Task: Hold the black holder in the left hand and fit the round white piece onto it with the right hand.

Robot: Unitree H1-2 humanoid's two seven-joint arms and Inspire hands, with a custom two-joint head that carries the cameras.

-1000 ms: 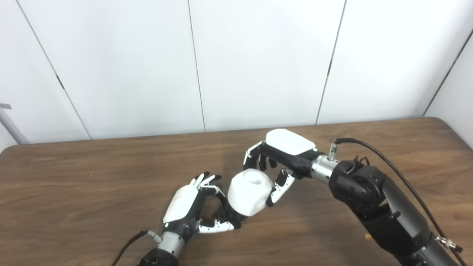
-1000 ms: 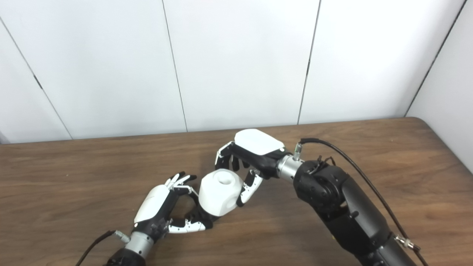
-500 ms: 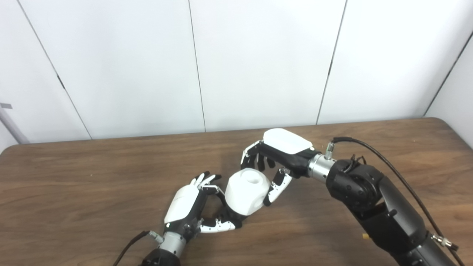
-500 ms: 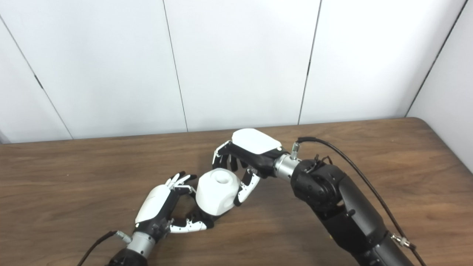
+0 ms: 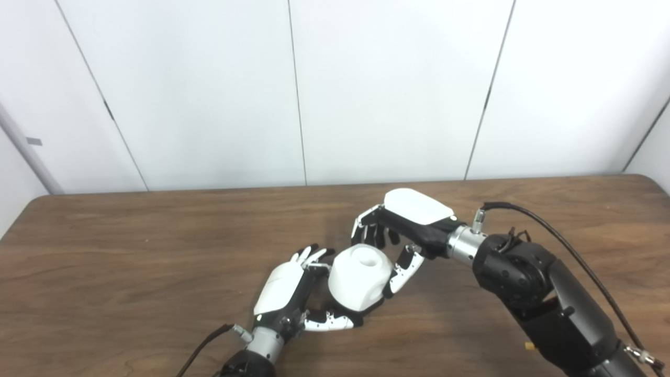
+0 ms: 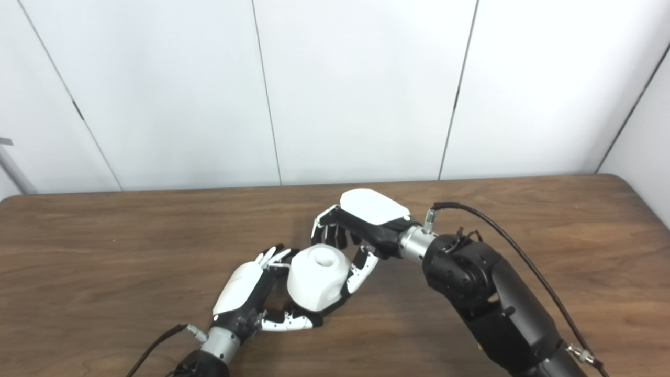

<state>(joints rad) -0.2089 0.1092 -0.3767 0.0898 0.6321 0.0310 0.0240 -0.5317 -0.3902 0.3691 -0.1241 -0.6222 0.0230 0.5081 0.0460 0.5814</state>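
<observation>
We reach both arms over a brown wooden table (image 5: 131, 251). Our left hand (image 5: 285, 296), palm turned inward, curls its fingers and thumb around the black holder (image 5: 352, 318), mostly hidden beneath the round white piece (image 5: 361, 276). Our right hand (image 5: 405, 225) arches over from the right, fingers behind and thumb in front, grasping that white piece, which sits against the left hand's fingers.

L robot hand (image 5: 285, 290) & R robot hand (image 5: 405, 225) w/ fingers curled, nearly meeting mid-table.

black holder (image 5: 352, 315) mostly hidden behind white piece (image 5: 361, 276)
</observation>
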